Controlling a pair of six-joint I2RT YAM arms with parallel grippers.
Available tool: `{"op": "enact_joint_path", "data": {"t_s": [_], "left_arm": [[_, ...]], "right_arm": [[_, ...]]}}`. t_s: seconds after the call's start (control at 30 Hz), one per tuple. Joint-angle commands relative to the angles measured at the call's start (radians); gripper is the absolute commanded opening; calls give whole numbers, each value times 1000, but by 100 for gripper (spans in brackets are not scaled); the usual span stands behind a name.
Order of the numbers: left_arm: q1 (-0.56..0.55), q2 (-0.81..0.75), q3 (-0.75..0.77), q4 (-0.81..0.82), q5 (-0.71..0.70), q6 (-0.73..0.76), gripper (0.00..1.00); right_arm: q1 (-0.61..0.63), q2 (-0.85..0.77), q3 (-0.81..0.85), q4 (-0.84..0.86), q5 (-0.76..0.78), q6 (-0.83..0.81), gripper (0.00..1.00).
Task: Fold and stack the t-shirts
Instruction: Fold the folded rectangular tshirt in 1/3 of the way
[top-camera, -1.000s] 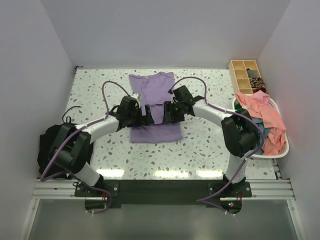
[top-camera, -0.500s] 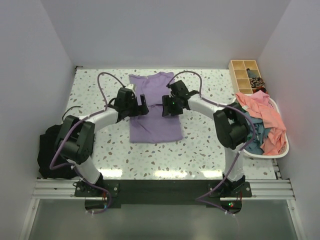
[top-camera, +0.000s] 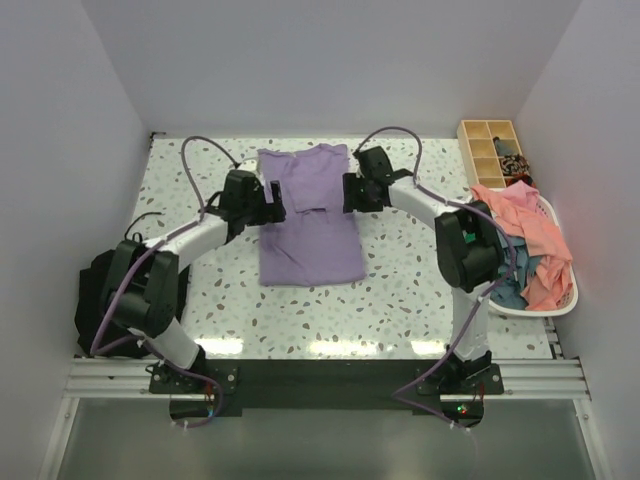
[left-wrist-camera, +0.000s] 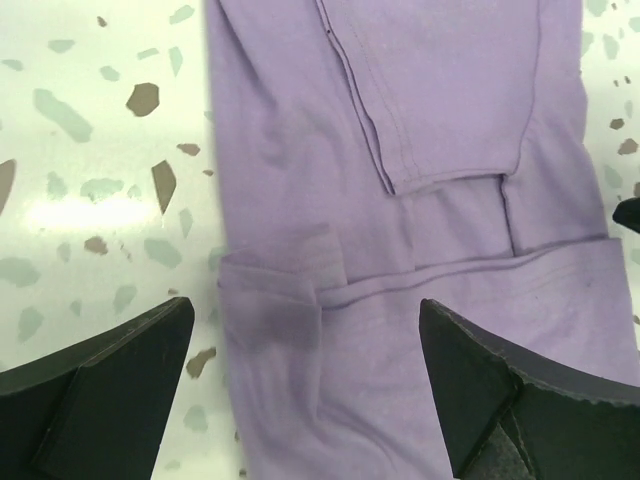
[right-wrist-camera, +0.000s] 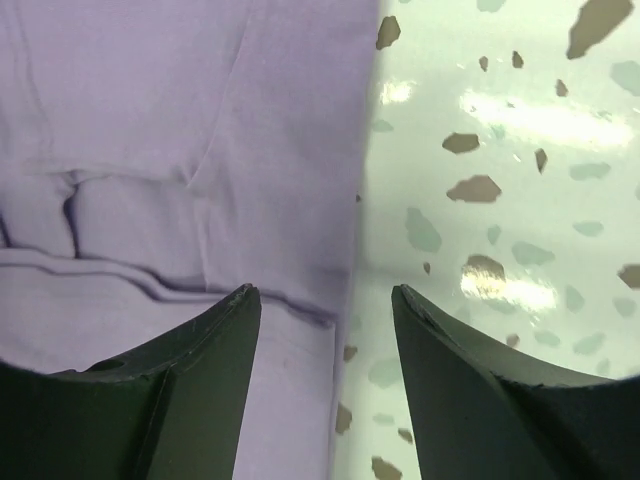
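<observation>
While the lavender t-shirt lies sleeves-in on the surface, the left end effector and right end effector hang open and empty over its side edges, likely next pinching them to fold.

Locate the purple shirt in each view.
Top external: shirt at picture centre.
Left wrist: shirt fills centre and right.
Right wrist: shirt fills the left half.
Shared landmark: speckled table along the shirt's side edge.
</observation>
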Motion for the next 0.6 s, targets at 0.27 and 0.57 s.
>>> {"op": "enact_joint_path", "data": {"t_s": [0.27, 0.57], "left_arm": [[8, -284, -246, 33, 315, -60, 100], [6, -179, -324, 182, 382, -101, 100]], "right_arm": [[9, -200, -122, 6, -239, 1, 60], [25, -39, -114, 63, -331, 38, 60]]}}
